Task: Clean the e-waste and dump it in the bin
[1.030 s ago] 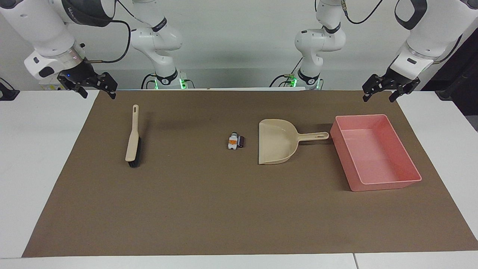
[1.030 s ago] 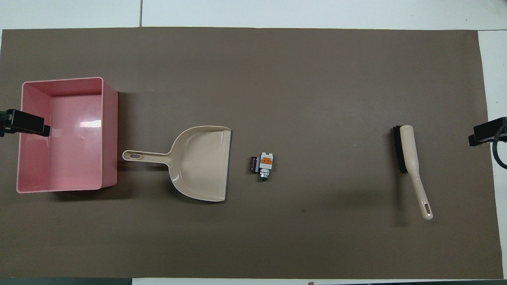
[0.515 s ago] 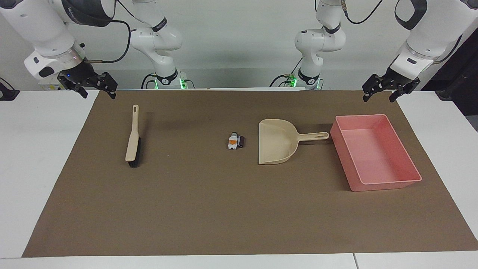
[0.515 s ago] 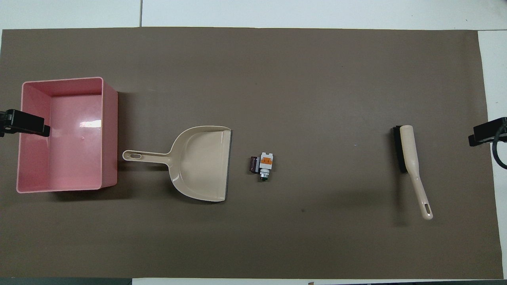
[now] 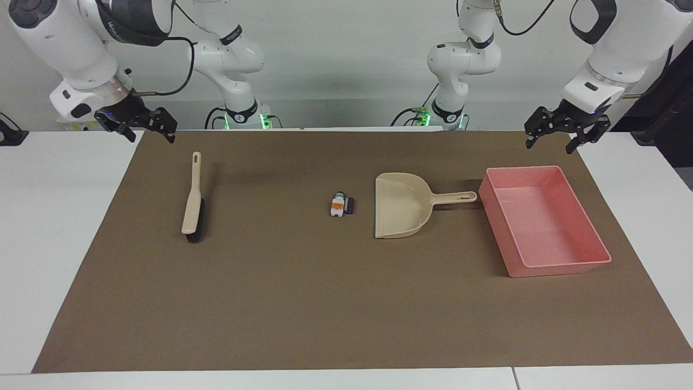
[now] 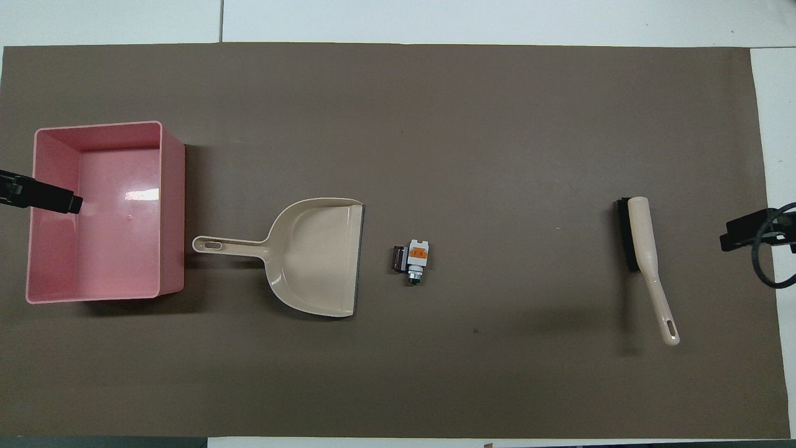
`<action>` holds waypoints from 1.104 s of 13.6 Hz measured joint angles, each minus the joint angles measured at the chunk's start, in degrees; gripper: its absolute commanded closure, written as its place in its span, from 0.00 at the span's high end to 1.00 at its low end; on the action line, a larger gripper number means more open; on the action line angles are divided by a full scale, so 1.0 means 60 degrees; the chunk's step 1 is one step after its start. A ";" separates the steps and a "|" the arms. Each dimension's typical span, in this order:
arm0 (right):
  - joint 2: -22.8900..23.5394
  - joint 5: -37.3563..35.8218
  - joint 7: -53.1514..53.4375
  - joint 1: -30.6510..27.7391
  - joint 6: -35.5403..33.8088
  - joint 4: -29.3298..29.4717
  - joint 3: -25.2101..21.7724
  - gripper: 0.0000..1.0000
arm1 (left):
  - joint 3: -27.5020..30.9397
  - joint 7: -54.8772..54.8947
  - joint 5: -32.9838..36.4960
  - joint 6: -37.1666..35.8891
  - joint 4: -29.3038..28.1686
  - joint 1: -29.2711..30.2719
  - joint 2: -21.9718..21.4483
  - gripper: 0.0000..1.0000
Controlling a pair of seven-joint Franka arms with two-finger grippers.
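Risks, nearest first: the e-waste [image 5: 341, 206] is two tiny loose bits at frame centre just beside the dustpan [image 5: 401, 206] mouth; a fast sweep could flick them past the lip, or push the unheld pan away. The brush [image 5: 192, 200] lies flat, so a bad handle grasp is possible. The bin [image 5: 590, 254] at centre right sits by the pan handle. Both hands are open and empty: left hand [image 5: 560, 132] upper right above the bin, right hand [image 5: 145, 127] upper left above the brush, both well apart from the e-waste.

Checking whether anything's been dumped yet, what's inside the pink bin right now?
Nothing shows inside the pink bin: only its bare glossy floor. In the overhead view the left gripper, raised above it, covers a small strip by one wall. Both e-waste bits lie on the mat beside the dustpan.
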 measured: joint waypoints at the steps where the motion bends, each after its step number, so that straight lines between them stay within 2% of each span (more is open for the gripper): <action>1: -0.0282 0.0002 -0.0252 -0.0006 0.0495 -0.0720 -0.0007 0.99 | -0.0006 0.0761 0.0000 0.0034 -0.0031 -0.0021 0.0011 0.97; 4: -0.1368 0.0002 -0.0736 -0.0034 0.2025 -0.3244 -0.0025 0.99 | -0.0033 0.3168 -0.0007 0.0586 -0.0370 -0.0233 -0.0015 0.97; 6: -0.1794 0.0002 -0.0887 -0.0162 0.2622 -0.4311 -0.0038 0.99 | -0.0050 0.5070 -0.0008 0.1041 -0.0872 -0.0529 -0.0127 0.96; 8: -0.1753 0.0003 -0.1249 -0.0389 0.3626 -0.5205 -0.0045 0.98 | -0.0064 0.6524 -0.0008 0.1339 -0.1462 -0.0953 -0.0259 0.96; 11: -0.1252 0.0003 -0.1683 -0.0654 0.5160 -0.6215 -0.0055 0.95 | -0.0077 0.7507 -0.0001 0.2149 -0.2372 -0.1609 -0.0298 0.96; 15: -0.0764 0.0003 -0.1794 -0.0802 0.5753 -0.6389 -0.0055 0.91 | -0.0088 0.7873 0.0247 0.3459 -0.3765 -0.2271 -0.0218 0.95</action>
